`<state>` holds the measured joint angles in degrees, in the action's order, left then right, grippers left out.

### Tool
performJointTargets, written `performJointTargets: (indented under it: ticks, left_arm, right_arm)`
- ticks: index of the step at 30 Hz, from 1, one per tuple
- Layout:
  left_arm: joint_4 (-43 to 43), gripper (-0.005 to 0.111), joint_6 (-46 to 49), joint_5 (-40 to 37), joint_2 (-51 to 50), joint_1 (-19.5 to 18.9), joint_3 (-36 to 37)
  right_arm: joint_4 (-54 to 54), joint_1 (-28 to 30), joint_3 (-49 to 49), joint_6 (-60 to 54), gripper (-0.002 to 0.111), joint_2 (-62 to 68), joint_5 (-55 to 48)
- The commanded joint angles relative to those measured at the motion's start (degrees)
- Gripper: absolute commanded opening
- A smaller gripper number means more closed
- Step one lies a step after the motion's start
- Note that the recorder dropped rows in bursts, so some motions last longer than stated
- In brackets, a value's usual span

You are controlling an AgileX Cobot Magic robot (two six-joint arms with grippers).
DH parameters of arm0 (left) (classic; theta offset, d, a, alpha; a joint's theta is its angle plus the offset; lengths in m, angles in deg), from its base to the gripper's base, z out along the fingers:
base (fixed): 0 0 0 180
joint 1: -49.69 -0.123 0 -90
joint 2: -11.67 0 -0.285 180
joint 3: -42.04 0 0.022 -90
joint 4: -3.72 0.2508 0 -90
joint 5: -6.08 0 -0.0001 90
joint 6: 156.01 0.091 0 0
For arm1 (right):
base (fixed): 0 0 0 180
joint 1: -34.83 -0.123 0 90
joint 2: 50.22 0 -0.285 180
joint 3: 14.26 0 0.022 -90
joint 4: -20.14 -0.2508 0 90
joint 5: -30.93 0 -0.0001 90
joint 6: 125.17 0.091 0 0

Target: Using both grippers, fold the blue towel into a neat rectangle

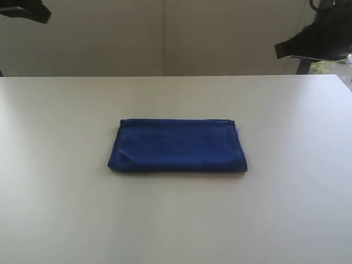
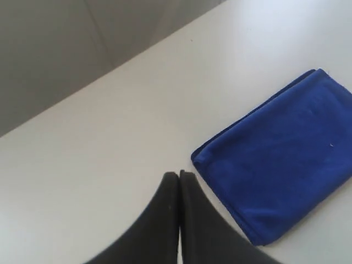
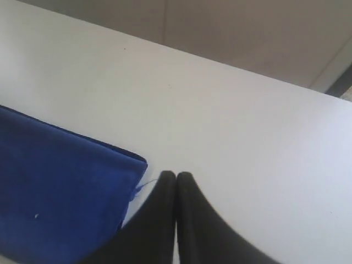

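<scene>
The blue towel (image 1: 178,145) lies folded into a flat rectangle in the middle of the white table (image 1: 60,192). Both arms hang high above the table's far corners, well clear of the cloth. Only a dark part of the left arm (image 1: 25,11) and of the right arm (image 1: 316,41) shows in the exterior view. In the left wrist view my left gripper (image 2: 179,176) is shut, empty, with the towel (image 2: 286,165) off to one side. My right gripper (image 3: 176,176) is also shut on nothing, beside a towel (image 3: 60,192) corner with a loose blue thread (image 3: 142,186).
A pale wall (image 1: 165,38) rises behind the table's far edge. A dark stand and some clutter (image 1: 324,66) sit at the far right beyond the table.
</scene>
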<state>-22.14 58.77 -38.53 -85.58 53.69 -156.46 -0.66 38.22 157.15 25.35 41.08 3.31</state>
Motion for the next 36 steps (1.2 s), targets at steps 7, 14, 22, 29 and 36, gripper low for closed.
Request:
performJointTargets:
  ticks: [7,14,22,29,36]
  left_arm:
    - [-0.4,0.0,0.1,17.3,26.3,-4.0,27.9]
    - [-4.5,0.0,-0.1,31.7,38.5,-3.9,49.5]
    - [-5.5,0.0,-0.5,41.5,47.1,-3.9,64.3]
    - [-5.5,0.0,-0.5,41.6,50.2,-3.9,64.9]
    - [-5.5,0.0,-0.4,41.4,50.1,-3.8,64.9]
  right_arm:
    - [9.3,0.6,-20.4,9.3,0.0,-24.7,4.6]
    - [23.9,0.6,-32.1,27.1,0.0,-38.6,4.6]
    - [21.8,0.5,-34.8,26.9,0.0,-48.3,5.3]
    - [19.1,-0.1,-34.1,27.2,0.0,-50.8,5.1]
    - [19.1,-0.1,-34.1,27.2,0.0,-51.1,5.0]
